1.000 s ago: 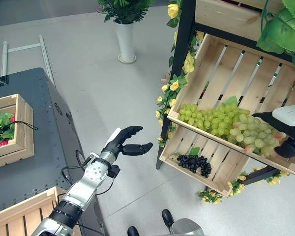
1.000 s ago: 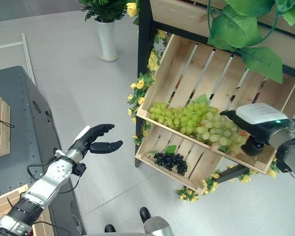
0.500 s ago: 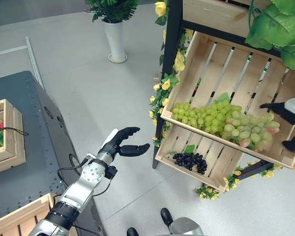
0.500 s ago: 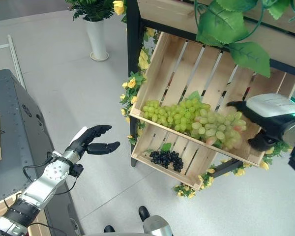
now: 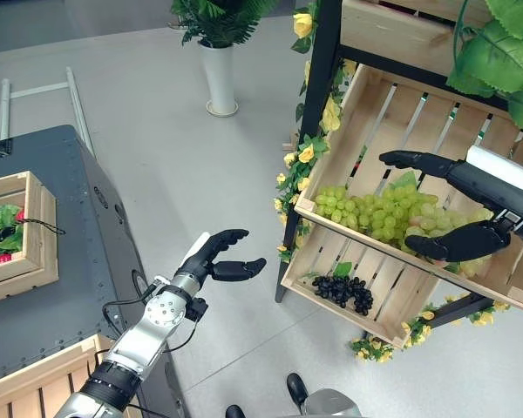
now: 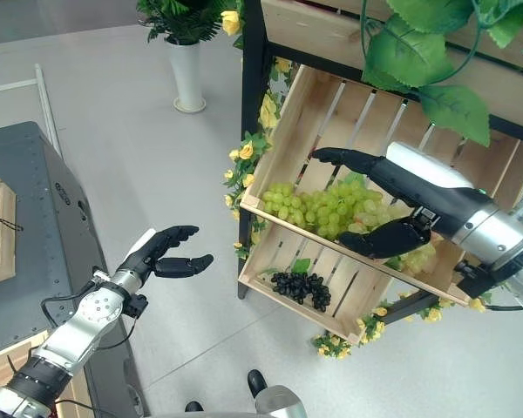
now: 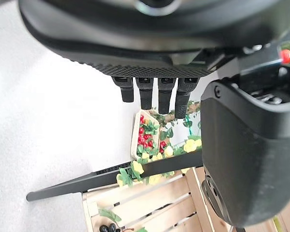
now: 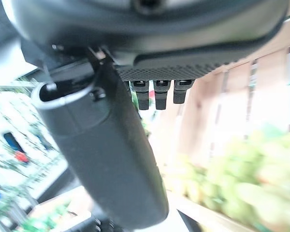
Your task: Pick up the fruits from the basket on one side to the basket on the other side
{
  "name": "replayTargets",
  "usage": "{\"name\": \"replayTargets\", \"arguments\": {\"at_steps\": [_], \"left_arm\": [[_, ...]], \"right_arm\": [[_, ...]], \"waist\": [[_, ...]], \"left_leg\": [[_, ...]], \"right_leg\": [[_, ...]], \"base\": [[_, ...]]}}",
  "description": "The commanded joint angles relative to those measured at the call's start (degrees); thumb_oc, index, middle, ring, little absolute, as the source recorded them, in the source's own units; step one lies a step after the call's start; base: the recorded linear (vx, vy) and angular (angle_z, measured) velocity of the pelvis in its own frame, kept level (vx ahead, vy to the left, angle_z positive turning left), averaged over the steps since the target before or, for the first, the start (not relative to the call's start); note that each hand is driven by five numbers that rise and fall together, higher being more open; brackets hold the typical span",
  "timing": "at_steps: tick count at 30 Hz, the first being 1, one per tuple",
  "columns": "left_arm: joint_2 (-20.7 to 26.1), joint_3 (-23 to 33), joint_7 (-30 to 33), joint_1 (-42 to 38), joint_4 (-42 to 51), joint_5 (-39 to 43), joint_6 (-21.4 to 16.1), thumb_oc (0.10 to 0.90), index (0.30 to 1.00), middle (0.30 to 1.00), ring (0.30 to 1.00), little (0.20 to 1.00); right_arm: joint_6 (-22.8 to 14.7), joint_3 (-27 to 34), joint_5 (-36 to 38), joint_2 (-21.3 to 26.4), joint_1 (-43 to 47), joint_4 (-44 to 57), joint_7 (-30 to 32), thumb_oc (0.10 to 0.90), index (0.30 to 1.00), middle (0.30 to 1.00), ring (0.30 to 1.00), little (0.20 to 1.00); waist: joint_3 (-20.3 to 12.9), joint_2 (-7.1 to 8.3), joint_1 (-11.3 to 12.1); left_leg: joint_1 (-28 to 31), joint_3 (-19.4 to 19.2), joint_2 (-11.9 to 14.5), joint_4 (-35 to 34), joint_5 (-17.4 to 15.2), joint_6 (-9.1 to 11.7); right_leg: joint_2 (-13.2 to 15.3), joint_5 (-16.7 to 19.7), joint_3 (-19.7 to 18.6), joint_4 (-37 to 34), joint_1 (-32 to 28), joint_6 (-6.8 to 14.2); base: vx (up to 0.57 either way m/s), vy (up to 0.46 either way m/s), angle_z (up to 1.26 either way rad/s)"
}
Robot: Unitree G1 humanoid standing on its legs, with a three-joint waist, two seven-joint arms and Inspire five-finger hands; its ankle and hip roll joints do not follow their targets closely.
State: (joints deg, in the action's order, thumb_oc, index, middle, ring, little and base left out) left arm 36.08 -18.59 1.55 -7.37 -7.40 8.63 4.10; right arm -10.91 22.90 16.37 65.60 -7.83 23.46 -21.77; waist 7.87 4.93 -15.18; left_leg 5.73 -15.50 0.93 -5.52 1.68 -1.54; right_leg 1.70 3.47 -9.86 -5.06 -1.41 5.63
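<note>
A large bunch of green grapes [image 5: 379,213] lies in the tilted upper wooden crate [image 5: 401,104] of a dark rack. A small bunch of black grapes [image 5: 342,290] lies in the lower crate [image 5: 392,305]. My right hand [image 5: 492,196] hovers open just over the green grapes, fingers stretched across the bunch's far side and thumb [image 6: 383,239] on its near side; the grapes [image 8: 241,179] show past its straight fingers [image 8: 157,94] in the right wrist view. My left hand [image 5: 213,259] hangs open and empty above the floor, left of the rack.
A grey table [image 5: 78,261] at the left carries a wooden crate [image 5: 37,226] of leaves and red fruit; another wooden crate [image 5: 35,387] sits at the lower left. Yellow flowers [image 5: 298,157] trim the rack's post. A potted plant [image 5: 220,74] stands behind.
My right hand has swung in from the right edge and brought its open fingers over the green grapes. The left hand holds its pose. The camera has shifted slightly.
</note>
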Motion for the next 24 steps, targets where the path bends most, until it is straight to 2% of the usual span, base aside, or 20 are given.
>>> {"name": "replayTargets", "arguments": {"at_steps": [1,4,6,8,12,16,20,24], "left_arm": [[0.08,3.83,2.58,-3.69,1.60,-0.37,-8.68,0.800,0.900,0.900,0.900,0.900],[-1.06,3.91,4.15,-3.37,0.47,-0.70,-10.33,0.800,0.900,0.900,0.900,0.900],[-1.80,4.71,5.03,-2.84,0.16,-0.73,-11.26,0.800,0.900,0.900,0.900,0.900],[-2.50,5.70,5.89,-2.52,-0.06,-0.70,-11.75,0.800,0.900,0.900,0.900,0.900],[-3.77,7.05,8.43,-2.26,0.39,-0.69,-12.07,0.800,0.900,0.900,0.900,0.900],[-5.45,8.88,12.64,-2.02,1.67,-1.54,-12.04,0.800,0.900,0.900,0.900,0.900],[-6.10,10.38,17.05,-1.94,2.78,-2.84,-11.71,0.800,0.900,0.900,0.900,0.900],[-6.08,12.05,19.62,-1.12,3.43,-3.96,-12.31,0.800,0.900,0.900,0.900,0.900]], "right_arm": [[-5.63,0.61,5.96,0.31,10.05,-4.00,9.23,0.800,0.900,0.900,0.900,0.900],[-6.27,-1.40,10.75,-1.94,13.62,-3.15,8.73,0.800,0.900,0.900,0.900,0.900],[-5.05,-2.37,15.23,-4.77,14.80,-1.80,7.04,0.800,0.900,0.900,0.900,0.900],[-4.67,-3.71,16.71,-8.17,15.23,-0.88,6.30,0.800,0.900,0.900,0.900,0.900],[-3.36,-8.48,16.02,-14.93,16.88,1.16,7.59,0.800,0.900,0.900,0.900,0.900],[-1.89,-14.18,18.29,-22.30,17.72,2.73,6.29,0.800,0.900,0.900,0.900,0.900],[-0.66,-20.13,16.63,-27.26,19.02,2.65,7.76,0.800,0.900,0.900,0.900,0.900],[0.69,-23.13,17.36,-29.64,19.68,2.23,7.66,0.800,0.900,0.900,0.900,0.900]], "waist": [[-3.39,-1.02,3.37],[-3.50,-1.28,4.15],[-3.42,-1.52,4.76],[-3.46,-1.80,5.44],[-3.38,-2.08,7.04],[-3.07,-2.44,9.22],[-3.08,-2.73,11.41],[-2.84,-2.70,12.93]], "left_leg": [[0.52,4.25,0.33,0.52,-5.96,0.52],[0.44,5.34,0.04,0.52,-5.90,0.57],[0.42,6.16,-0.16,0.52,-5.87,0.71],[0.37,6.84,-0.41,0.52,-5.79,0.79],[-0.03,7.66,-0.79,0.52,-5.03,0.89],[-0.40,9.44,-1.32,0.52,-4.70,0.90],[-1.01,11.58,-1.88,0.52,-4.34,0.89],[-1.42,12.83,-2.16,0.52,-3.76,0.87]], "right_leg": [[-3.01,-2.91,3.61,4.14,1.05,0.91],[-2.69,-2.90,4.43,3.81,0.66,0.73],[-2.39,-2.87,5.09,3.53,0.32,0.66],[-2.15,-2.85,5.64,3.20,0.01,0.57],[-1.55,-2.31,6.70,2.74,-0.06,0.40],[-0.92,-2.47,8.62,2.43,-0.75,0.11],[-0.57,-2.52,10.35,1.94,-1.24,-0.23],[-0.51,-2.81,11.43,2.07,-1.47,-0.58]], "base": [[0.02,-0.030,0.11],[0.02,-0.020,0.16],[0.01,-0.013,0.08],[0.01,-0.012,0.19],[-0.02,-0.029,0.12],[-0.01,-0.036,0.19],[0.00,-0.043,0.25],[0.01,-0.030,0.30]]}}
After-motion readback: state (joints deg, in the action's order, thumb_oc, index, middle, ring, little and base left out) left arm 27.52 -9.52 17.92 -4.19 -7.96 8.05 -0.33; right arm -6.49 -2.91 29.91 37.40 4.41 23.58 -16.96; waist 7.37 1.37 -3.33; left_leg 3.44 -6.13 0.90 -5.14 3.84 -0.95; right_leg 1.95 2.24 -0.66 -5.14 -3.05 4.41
